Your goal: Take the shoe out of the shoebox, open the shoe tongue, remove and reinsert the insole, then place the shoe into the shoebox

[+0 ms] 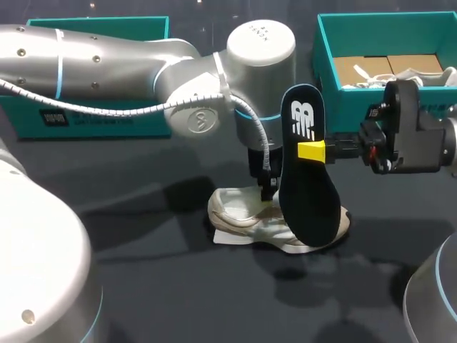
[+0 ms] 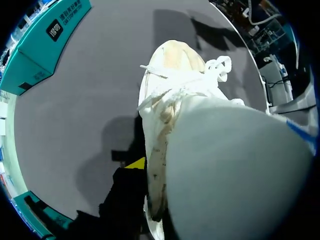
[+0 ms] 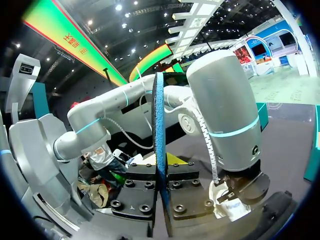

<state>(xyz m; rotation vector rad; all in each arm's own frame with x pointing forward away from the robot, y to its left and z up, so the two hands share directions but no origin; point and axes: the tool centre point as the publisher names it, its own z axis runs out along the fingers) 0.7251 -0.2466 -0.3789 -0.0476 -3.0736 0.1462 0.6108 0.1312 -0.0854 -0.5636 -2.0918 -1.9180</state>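
A worn white shoe [image 1: 239, 213] stands upright on the dark table in the head view. My left gripper [image 1: 266, 191] comes down on its collar and is closing on the shoe's tongue. From the left wrist, the shoe [image 2: 175, 75] stretches ahead with its laces bunched at the far end. One yellow fingertip [image 2: 136, 163] shows beside it, and the other is hidden. My right gripper [image 1: 314, 150] is shut on the black insole [image 1: 307, 193], holding it upright just above the shoe. In the right wrist view the insole [image 3: 159, 125] stands edge-on between the pads [image 3: 142, 175].
The open teal shoebox [image 1: 319, 50] stands at the back right, with tan packing and a white item inside. A second teal box part [image 1: 107, 118] sits at the back left, partly behind my left arm. The shoe's sole is white.
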